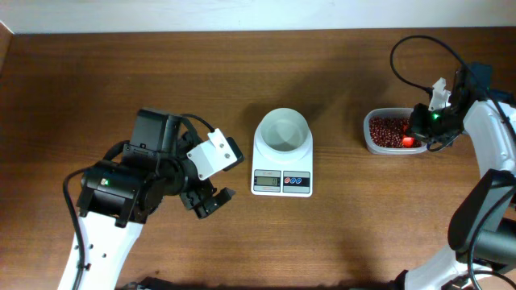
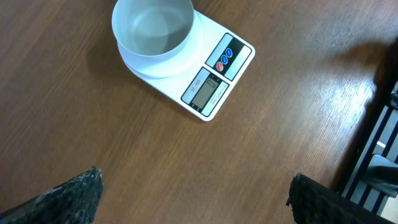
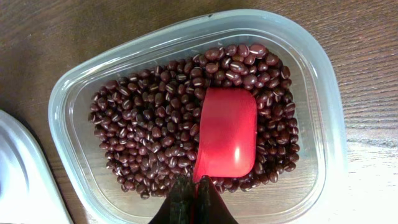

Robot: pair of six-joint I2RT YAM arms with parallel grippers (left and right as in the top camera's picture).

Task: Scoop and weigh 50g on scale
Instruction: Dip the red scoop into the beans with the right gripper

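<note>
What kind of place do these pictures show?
Probably a robotics lab bench, not a kitchen: robot arms at a wooden table, a small scale, and a tub of beans with a red scoop in it.

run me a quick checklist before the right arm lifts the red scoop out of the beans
1. Right gripper shut on the scoop handle: ok.
2. Scoop loaded: not ok. Its red face is bare and it lies on top of the beans.
3. Tub upright, beans inside: ok.
4. Bowl seated on the scale and empty: ok.
5. Display reads zero: ok.
6. Left gripper open and apart from the scale: ok.
</note>
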